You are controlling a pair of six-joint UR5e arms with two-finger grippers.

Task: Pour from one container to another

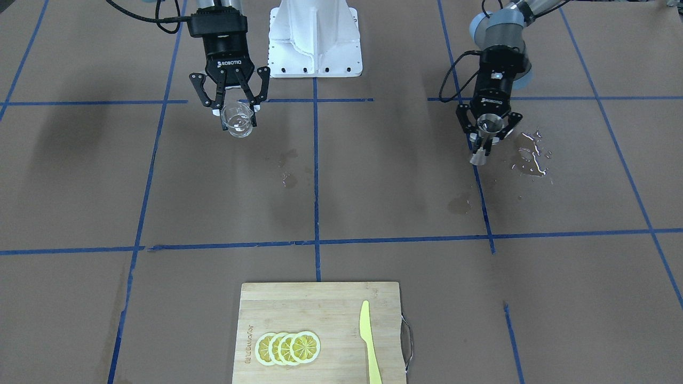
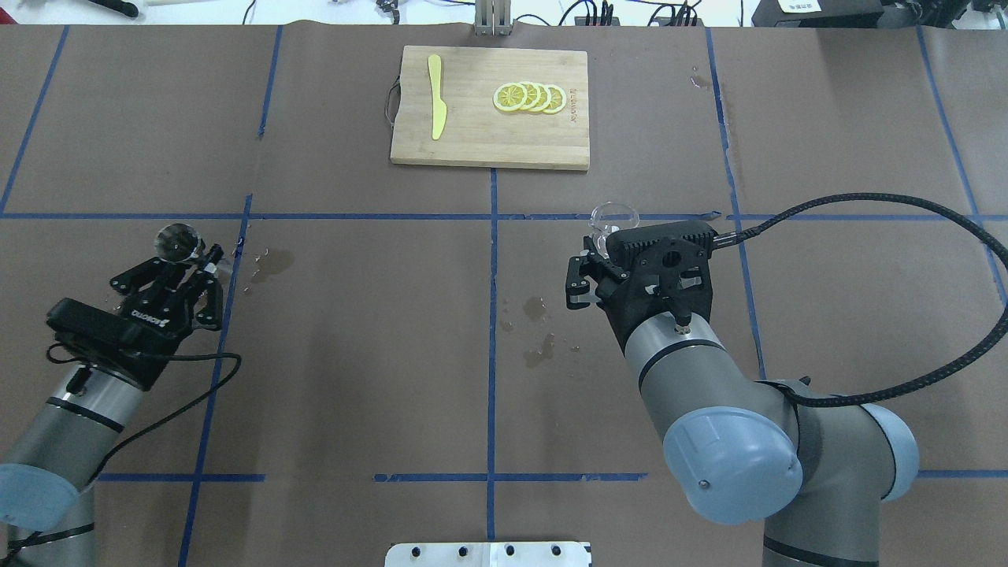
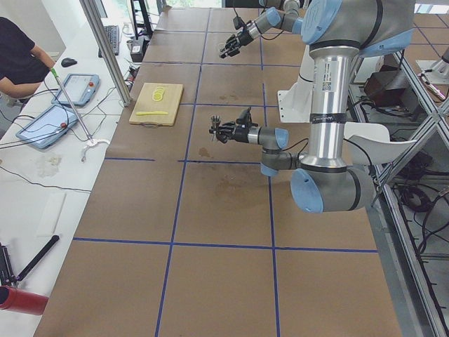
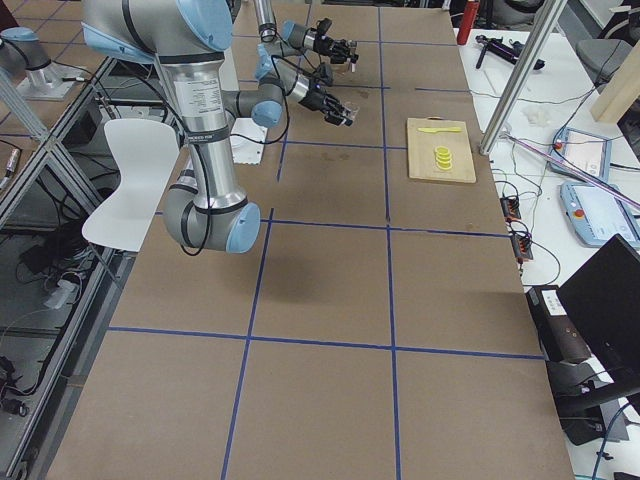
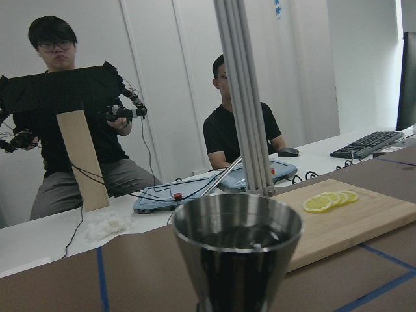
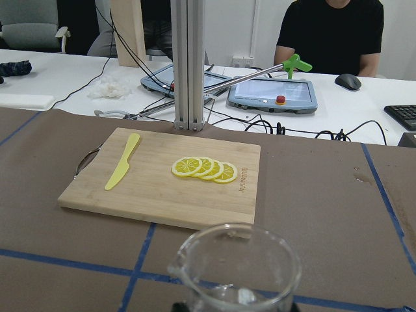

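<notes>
My right gripper (image 1: 238, 113) is shut on the small clear glass cup (image 1: 237, 120), held upright above the table. That cup's rim peeks out past the wrist (image 2: 613, 216) and fills the bottom of the right wrist view (image 6: 235, 273); I see almost no liquid in it. My left gripper (image 1: 489, 134) is shut on the shiny steel hourglass jigger (image 1: 484, 140). The jigger (image 2: 179, 239) stands upright in the left gripper (image 2: 191, 258), and the left wrist view shows dark liquid in its upper cone (image 5: 238, 250). The two grippers are far apart, on opposite sides of the table.
A wooden cutting board (image 2: 472, 138) with lemon slices (image 2: 529, 97) and a yellow knife (image 2: 437, 106) lies at the far middle edge. Wet patches mark the paper (image 1: 533, 157), (image 2: 538, 309). The white robot base (image 1: 315, 40) is between the arms. Operators sit beyond the table.
</notes>
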